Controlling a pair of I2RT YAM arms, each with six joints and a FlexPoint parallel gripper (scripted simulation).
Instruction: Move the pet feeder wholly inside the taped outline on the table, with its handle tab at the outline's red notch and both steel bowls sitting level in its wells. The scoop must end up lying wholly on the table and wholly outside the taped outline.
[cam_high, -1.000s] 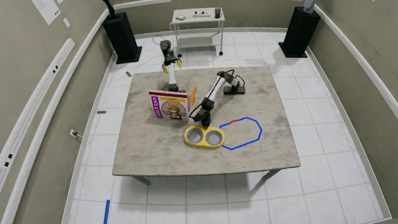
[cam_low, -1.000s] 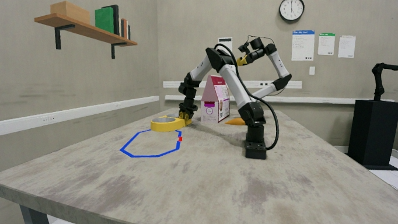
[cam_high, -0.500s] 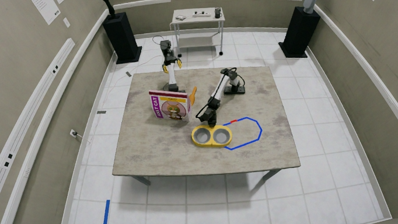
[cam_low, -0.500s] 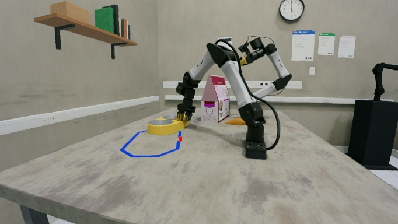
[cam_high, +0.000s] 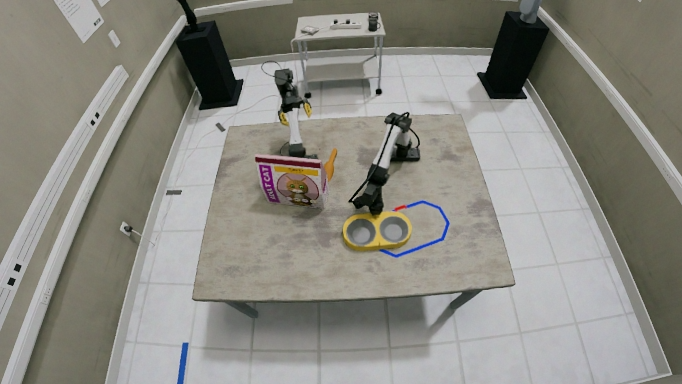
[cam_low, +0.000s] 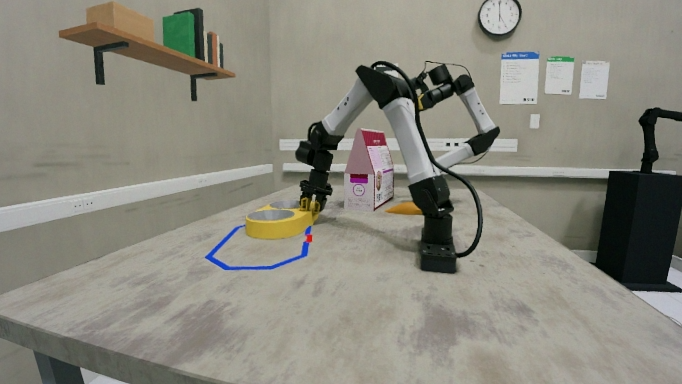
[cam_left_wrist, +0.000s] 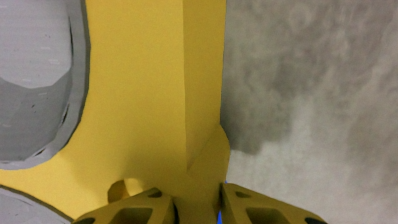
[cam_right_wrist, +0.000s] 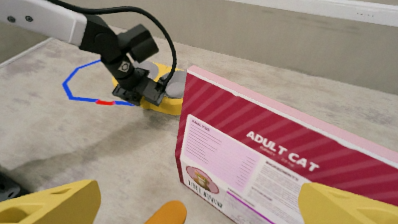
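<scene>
Tabletop (cam_high: 280, 265) (cam_low: 380, 310) beneath yellow feeder (cam_high: 377, 243) (cam_low: 277, 228) (cam_left_wrist: 135, 75) (cam_right_wrist: 170, 106), two bowls (cam_high: 377, 231) inside, left pincer (cam_low: 311, 206) (cam_left_wrist: 197, 210) pinching its tab (cam_left_wrist: 200, 187).

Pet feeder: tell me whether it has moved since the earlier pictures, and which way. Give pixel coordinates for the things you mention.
Yes: the feeder (cam_high: 377, 246) (cam_low: 272, 230) has moved toward the red notch (cam_high: 400, 208) (cam_low: 309, 238).
</scene>
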